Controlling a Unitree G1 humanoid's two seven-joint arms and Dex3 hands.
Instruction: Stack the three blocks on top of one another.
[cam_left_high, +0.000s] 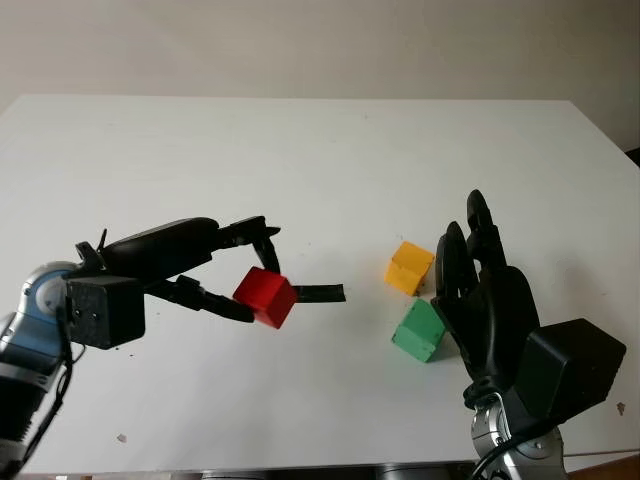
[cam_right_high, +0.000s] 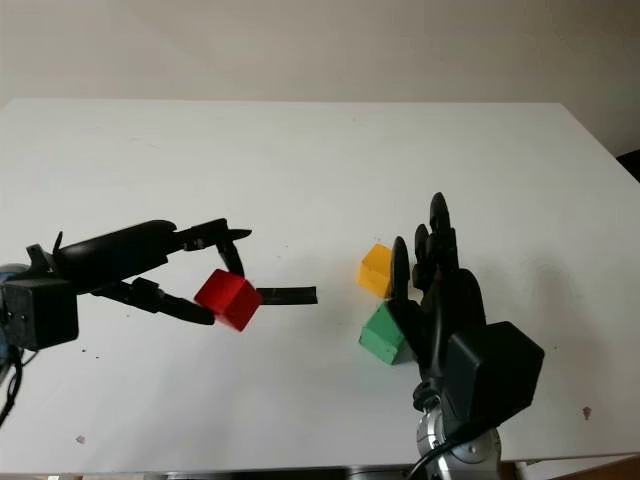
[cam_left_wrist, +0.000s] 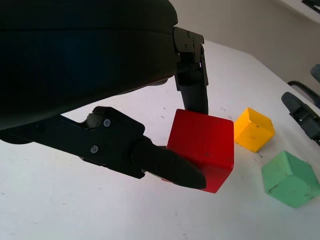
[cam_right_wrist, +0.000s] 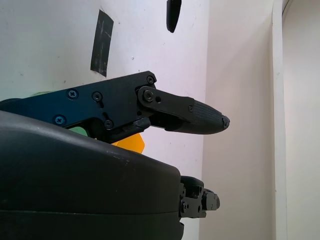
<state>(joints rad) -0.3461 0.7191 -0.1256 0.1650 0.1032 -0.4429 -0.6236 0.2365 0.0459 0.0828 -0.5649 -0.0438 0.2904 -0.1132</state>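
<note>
My left hand (cam_left_high: 246, 273) is shut on a red block (cam_left_high: 266, 297), which it holds a little above the white table (cam_left_high: 300, 160), left of centre. In the left wrist view the fingers (cam_left_wrist: 165, 165) pinch the red block (cam_left_wrist: 202, 145) from two sides. A yellow block (cam_left_high: 409, 267) and a green block (cam_left_high: 420, 330) sit on the table to the right, close together. My right hand (cam_left_high: 480, 270) is open, raised just right of those two blocks.
A strip of black tape (cam_left_high: 320, 294) lies on the table just right of the red block. The table's far edge (cam_left_high: 300, 97) meets a pale wall. Small dark specks mark the near side of the table.
</note>
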